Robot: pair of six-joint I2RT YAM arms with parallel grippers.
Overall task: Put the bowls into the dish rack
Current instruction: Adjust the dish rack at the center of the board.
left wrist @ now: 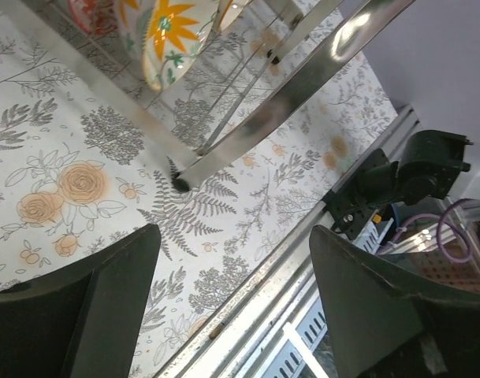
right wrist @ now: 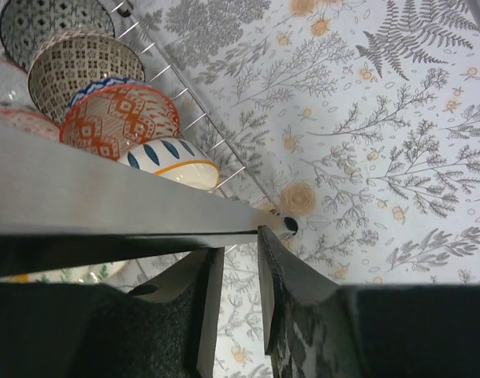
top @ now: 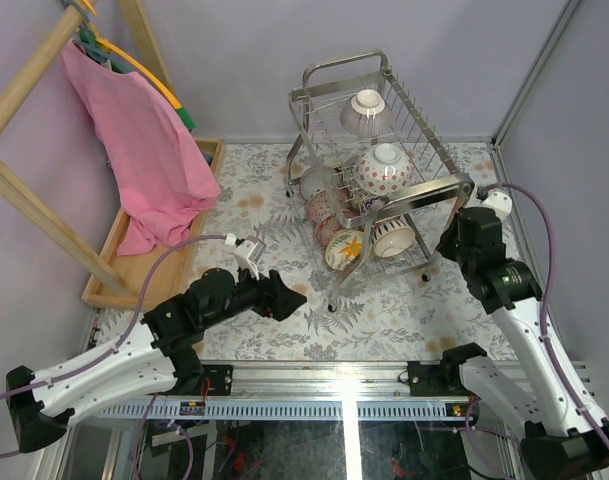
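Right end effector (right wrist: 240, 244) near-shut, maybe gripping rack (right wrist: 106, 189)

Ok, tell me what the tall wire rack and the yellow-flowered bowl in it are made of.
Tall shiny wire dish rack: metal, probably chromed or stainless steel; its bars mirror the light. Yellow-flower bowl: looks like glazed ceramic; glossy white surface with painted pattern.
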